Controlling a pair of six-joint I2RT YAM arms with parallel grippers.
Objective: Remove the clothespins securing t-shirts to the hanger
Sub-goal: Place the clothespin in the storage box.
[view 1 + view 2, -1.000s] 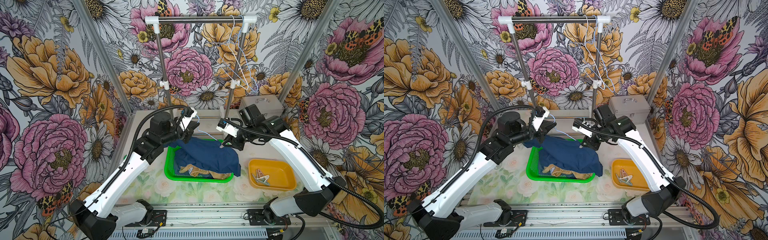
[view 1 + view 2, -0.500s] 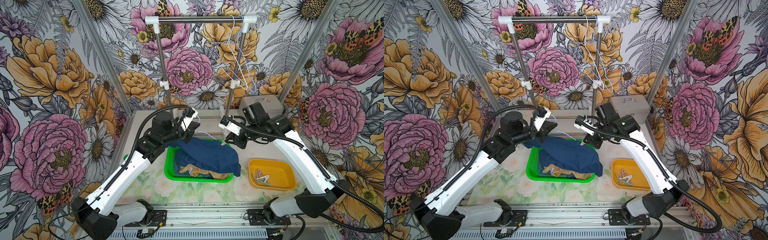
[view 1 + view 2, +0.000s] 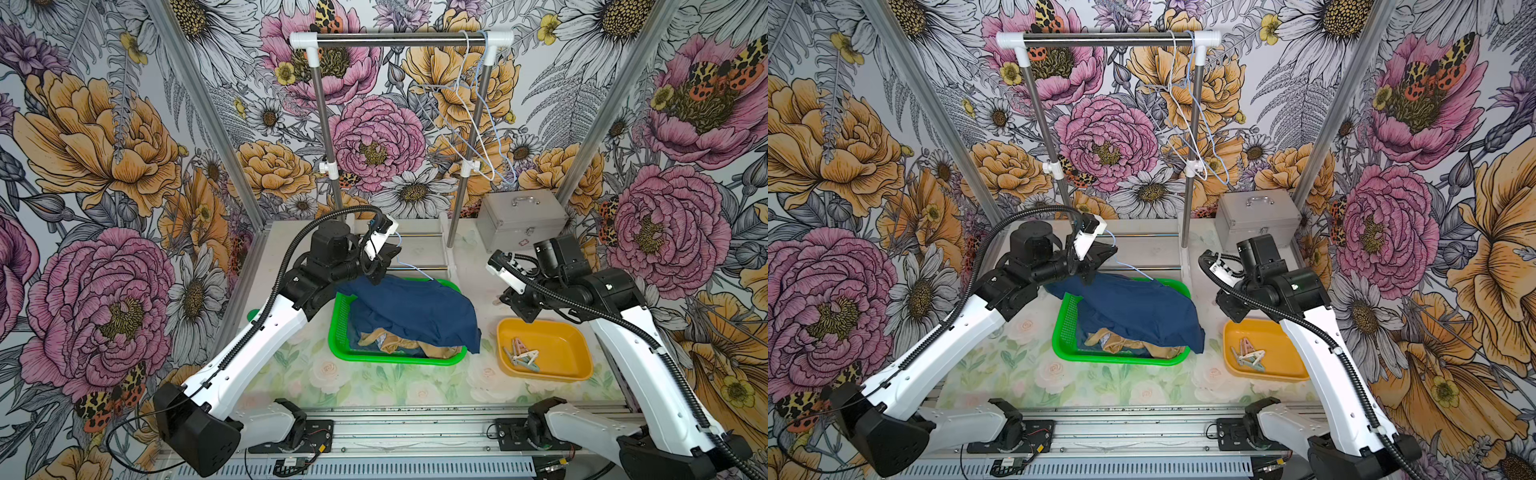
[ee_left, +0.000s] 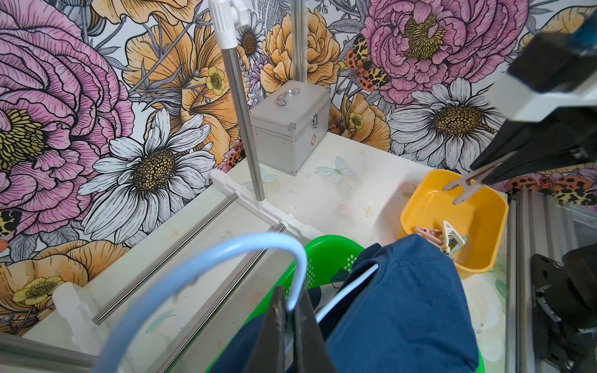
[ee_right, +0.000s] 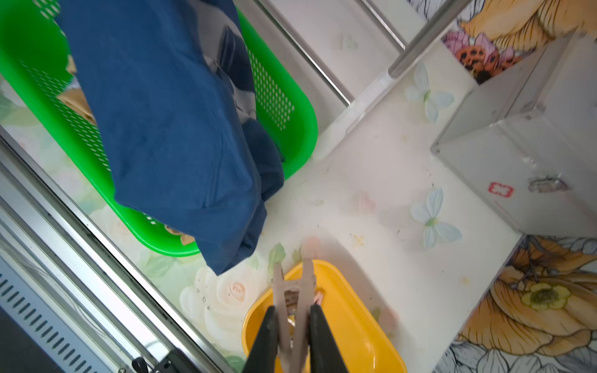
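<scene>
A steel clothes rack [image 3: 399, 38] stands at the back of a floral table [image 3: 374, 386], with two bare wire hangers [image 3: 465, 124] on its rail.

In front sits one green mesh basket [image 3: 395, 359]. A navy t-shirt [image 3: 415, 307] lies draped across it and spills over the rim toward the tray. A tan t-shirt [image 3: 399, 343] is crumpled beneath. Whether the darker blue fold inside is a second navy shirt, I cannot tell.

One silver metal case [image 3: 519, 220] sits closed in the back corner.

One yellow tray [image 3: 561, 345] beside the basket holds a small heap of clothespins [image 3: 521, 353] in pink, white and mint, too tangled to count.

The left gripper [image 4: 290, 300] is clamped on the hook of a third, pale blue hanger [image 4: 226, 255] whose wire runs into the navy collar.

The right gripper [image 5: 294, 313] pinches one pale peach clothespin [image 5: 295, 284] high above the table.
</scene>
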